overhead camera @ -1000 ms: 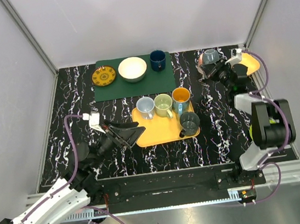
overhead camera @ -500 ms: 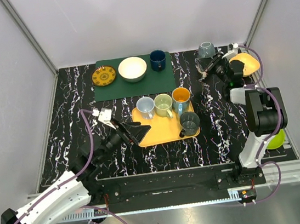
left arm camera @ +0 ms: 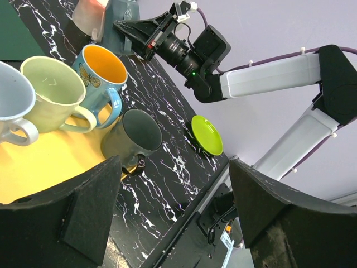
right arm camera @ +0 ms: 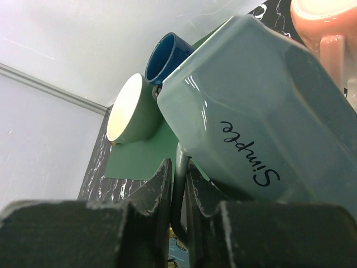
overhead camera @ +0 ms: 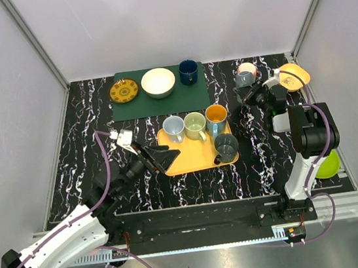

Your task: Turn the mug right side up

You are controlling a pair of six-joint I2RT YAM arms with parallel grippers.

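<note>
Right end effector [right arm camera: 178, 192] | pinching mug [right arm camera: 251, 100] handle at table [overhead camera: 80, 134] 1 o'clock, enabling upright rotation | left end effector [left arm camera: 174, 206] spread

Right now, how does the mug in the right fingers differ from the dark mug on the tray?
The Simple mug is pale grey-blue with script; the dark grey mug is plain. The Simple mug is clamped by its handle in the right fingers; the dark grey mug stands mouth up on the yellow tray. Both have handles.
</note>
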